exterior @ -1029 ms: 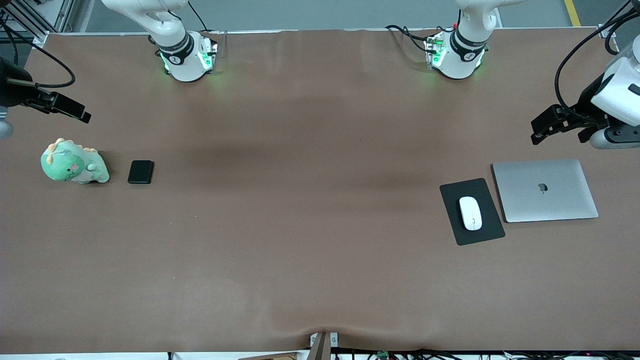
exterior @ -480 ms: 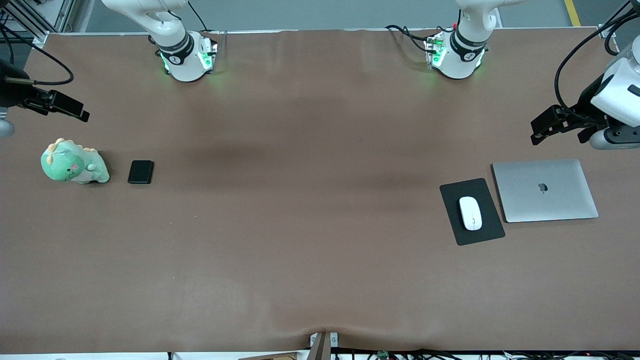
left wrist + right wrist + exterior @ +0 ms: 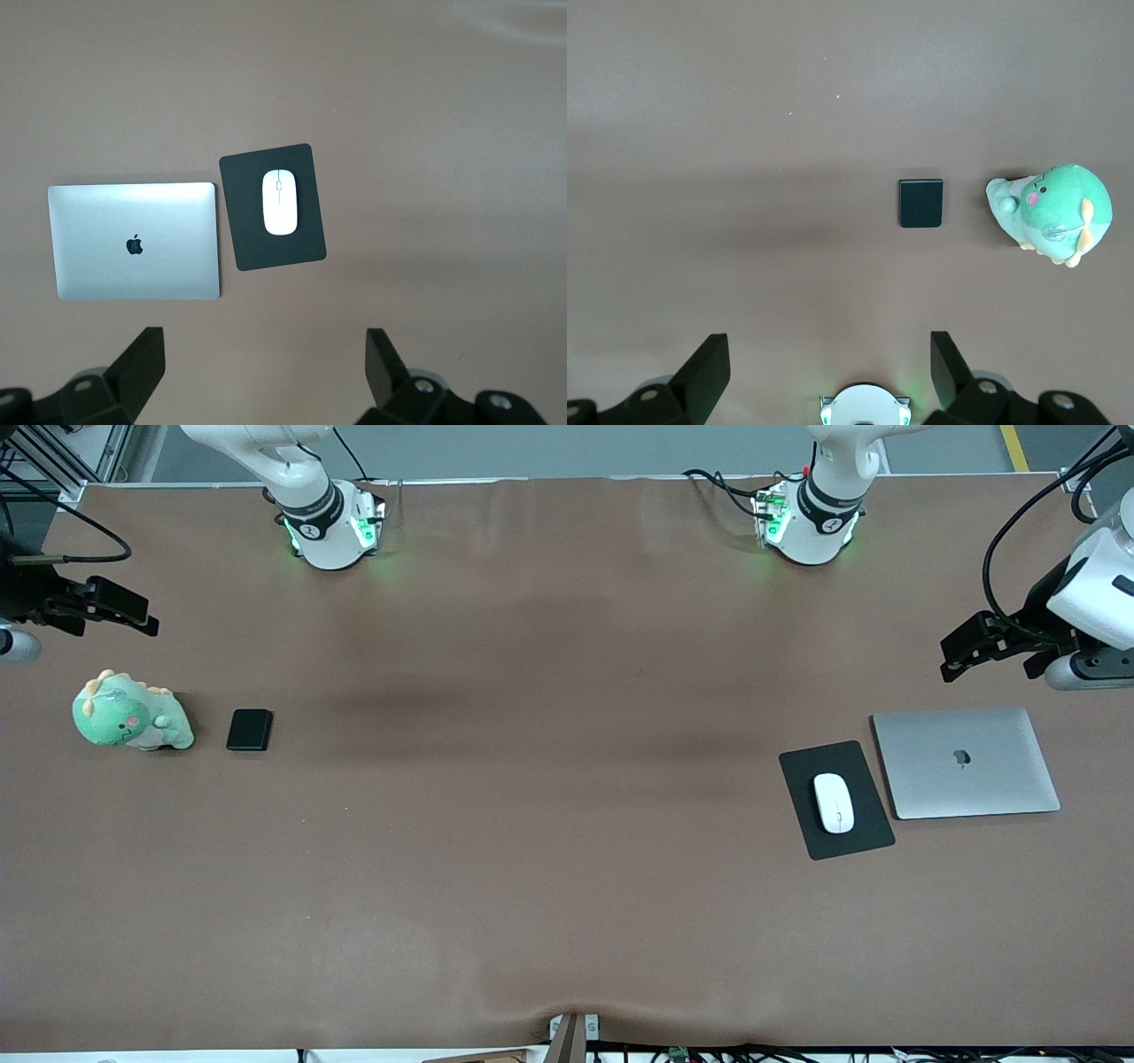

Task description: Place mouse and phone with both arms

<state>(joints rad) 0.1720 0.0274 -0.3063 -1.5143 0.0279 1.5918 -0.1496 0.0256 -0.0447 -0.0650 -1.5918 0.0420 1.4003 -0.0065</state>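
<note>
The white mouse (image 3: 834, 802) lies on a black mouse pad (image 3: 802, 778) toward the left arm's end of the table. It also shows in the left wrist view (image 3: 280, 202). The black phone (image 3: 249, 729) lies flat toward the right arm's end and shows in the right wrist view (image 3: 921, 203). My left gripper (image 3: 990, 670) hangs open and empty high over the table near the laptop, its jaws wide apart in its wrist view (image 3: 263, 354). My right gripper (image 3: 111, 622) hangs open and empty high over the table near the plush toy, its jaws wide apart (image 3: 830, 354).
A closed silver laptop (image 3: 966, 762) lies beside the mouse pad, at the left arm's end. A green dinosaur plush (image 3: 131, 713) sits beside the phone, at the right arm's end. The arm bases (image 3: 330, 527) (image 3: 808, 518) stand along the table's edge farthest from the front camera.
My right gripper has turned slightly, nearly in place. The left gripper, mouse and phone have not visibly moved.
</note>
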